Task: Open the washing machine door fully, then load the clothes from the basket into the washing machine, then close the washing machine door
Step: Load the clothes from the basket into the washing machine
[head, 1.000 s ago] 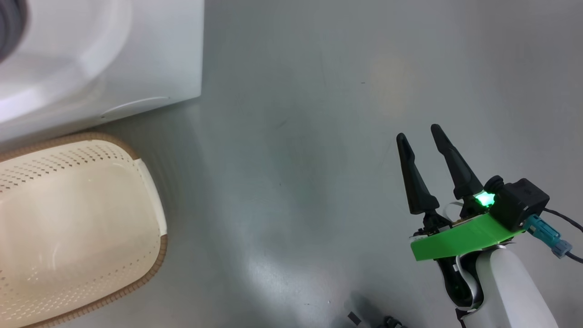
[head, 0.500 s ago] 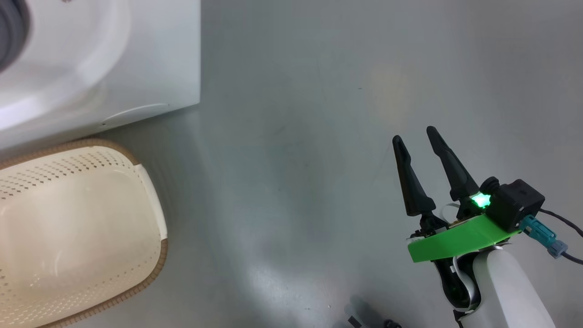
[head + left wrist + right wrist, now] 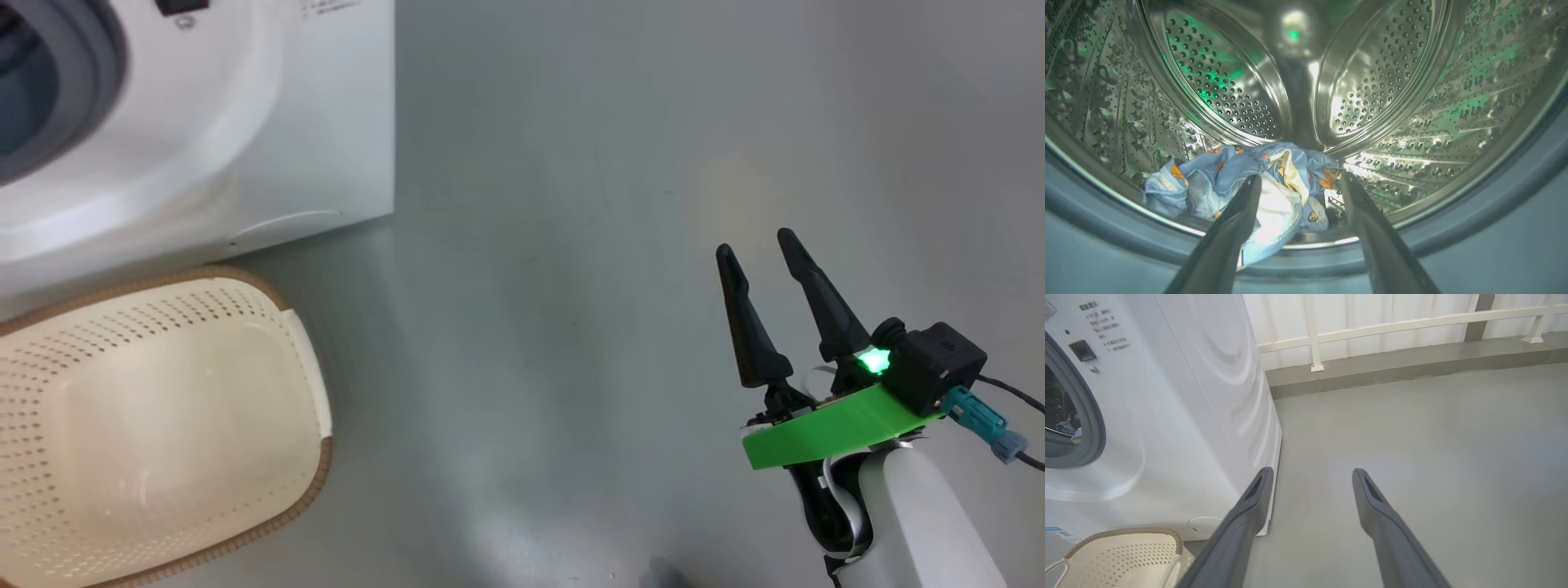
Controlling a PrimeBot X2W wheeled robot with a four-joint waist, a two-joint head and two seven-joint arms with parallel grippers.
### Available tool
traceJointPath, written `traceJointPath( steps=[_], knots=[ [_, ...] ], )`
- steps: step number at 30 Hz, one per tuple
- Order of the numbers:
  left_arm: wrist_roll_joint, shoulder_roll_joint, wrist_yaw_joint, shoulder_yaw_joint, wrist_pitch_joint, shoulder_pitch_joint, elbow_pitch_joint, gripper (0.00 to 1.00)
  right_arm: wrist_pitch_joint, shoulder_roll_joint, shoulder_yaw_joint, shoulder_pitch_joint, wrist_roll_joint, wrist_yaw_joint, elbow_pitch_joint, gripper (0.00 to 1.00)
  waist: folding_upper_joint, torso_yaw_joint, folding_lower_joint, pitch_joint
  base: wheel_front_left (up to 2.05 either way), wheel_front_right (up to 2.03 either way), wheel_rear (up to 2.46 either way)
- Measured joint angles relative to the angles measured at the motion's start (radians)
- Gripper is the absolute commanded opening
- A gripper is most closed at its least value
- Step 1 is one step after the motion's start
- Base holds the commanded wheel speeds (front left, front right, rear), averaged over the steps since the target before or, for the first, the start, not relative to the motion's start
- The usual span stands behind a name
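Clothes (image 3: 1237,183) are inside the drum (image 3: 1380,81) of the washing machine (image 3: 286,122), heaped at the front bottom, just behind the gasket (image 3: 1486,220). L end effector (image 3: 1300,177) is over them w/ fingers spread, gripping nothing. Basket (image 3: 163,327) on the floor (image 3: 571,245) beside the machine looks empty, as far as it shows. R end effector (image 3: 753,242) is spread too, empty, well apart from both. Vs. 1 s ago the whole head picture is shifted, so the cam moved, not the things; more of the machine mouth shows now. Loading seems done. Remaining: pull L arm out, close the door.
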Motion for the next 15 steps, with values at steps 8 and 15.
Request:
traceJointPath(
  steps=[8, 15],
  knots=[
    [0.007, -0.068, 0.0, 0.0, 0.0, 0.155, -0.044, 1.0, 0.0, -0.03, -0.006, 0.03, 0.0, 0.0, 0.017, 1.0, 0.0, 0.036, 0.0, -0.071, 0.0, 0.0, 0.0],
    [0.046, -0.121, 0.0, 0.012, 0.0, 0.301, -0.118, 1.0, 0.0, -0.058, -0.008, 0.07, 0.0, 0.0, 0.032, 1.0, 0.0, 0.074, 0.0, -0.142, 0.0, 0.0, 0.0]
  ],
)
